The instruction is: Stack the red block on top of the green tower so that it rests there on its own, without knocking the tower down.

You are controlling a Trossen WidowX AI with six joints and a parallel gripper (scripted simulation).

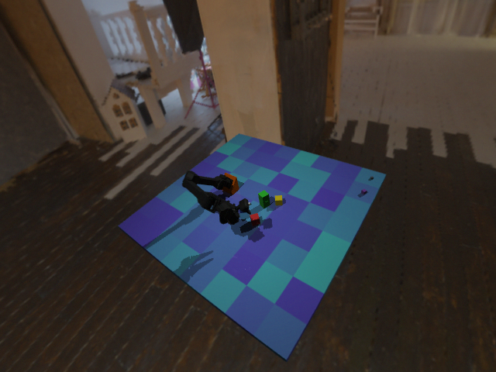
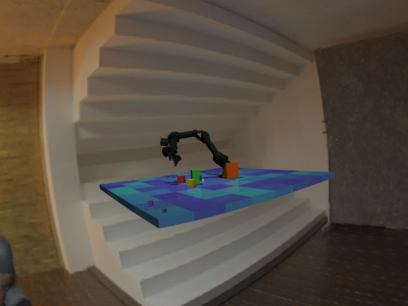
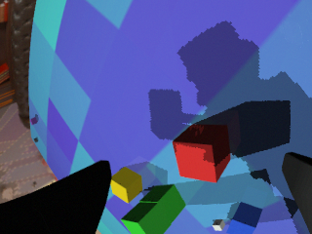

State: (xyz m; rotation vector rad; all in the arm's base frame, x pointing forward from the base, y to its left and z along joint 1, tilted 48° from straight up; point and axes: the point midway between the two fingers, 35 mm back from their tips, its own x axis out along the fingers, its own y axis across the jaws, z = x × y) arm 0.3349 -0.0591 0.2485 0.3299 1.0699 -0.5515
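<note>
Wrist view: red block [image 3: 202,152] sits on the mat between the wide-open, empty gripper [image 3: 195,211] fingers, well below them; green tower [image 3: 155,214] nearby.

The top view looks down obliquely from afar at the whole checkered mat [image 1: 304,256]. The exterior view faces the mat's edge from low and far. The wrist view looks close down between the fingers. All three share the blocks below the fingers.
</note>
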